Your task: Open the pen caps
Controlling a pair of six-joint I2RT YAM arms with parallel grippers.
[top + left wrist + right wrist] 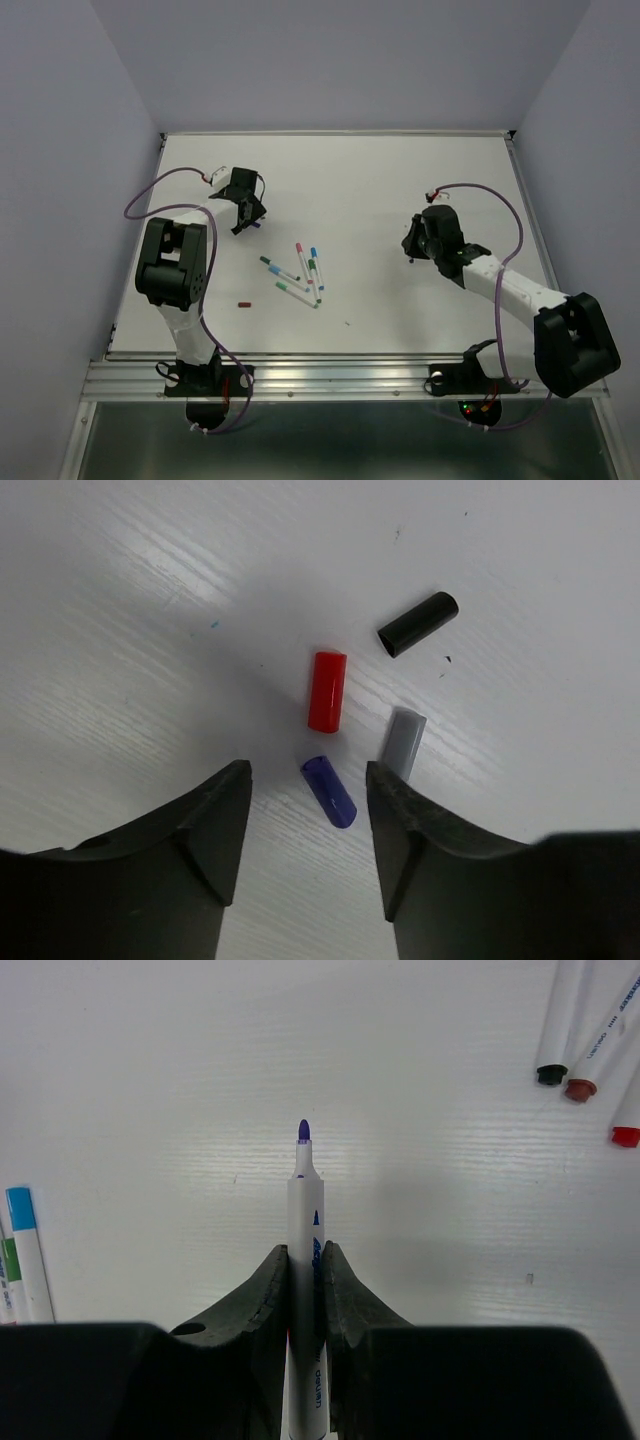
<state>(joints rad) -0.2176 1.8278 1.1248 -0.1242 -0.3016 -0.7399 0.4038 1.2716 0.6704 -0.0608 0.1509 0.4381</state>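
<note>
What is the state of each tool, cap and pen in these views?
Left tool, open.
White plastic purple-tipped pen, uncapped.
Right tool, shut on that pen.
Red cylindrical plastic cap, off, lying loose.
Purple cylindrical plastic cap, off, lying loose.
Black cylindrical plastic cap, off, lying loose.
Grey cylindrical plastic cap, off, lying loose.
White pen with light-blue cap, capped.

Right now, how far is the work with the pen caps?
Done: black cap, red cap, grey cap and purple cap lie loose under the open left gripper. In hand: the right gripper holds the uncapped purple pen. Left: several capped pens mid-table, like the blue-capped pen.
</note>
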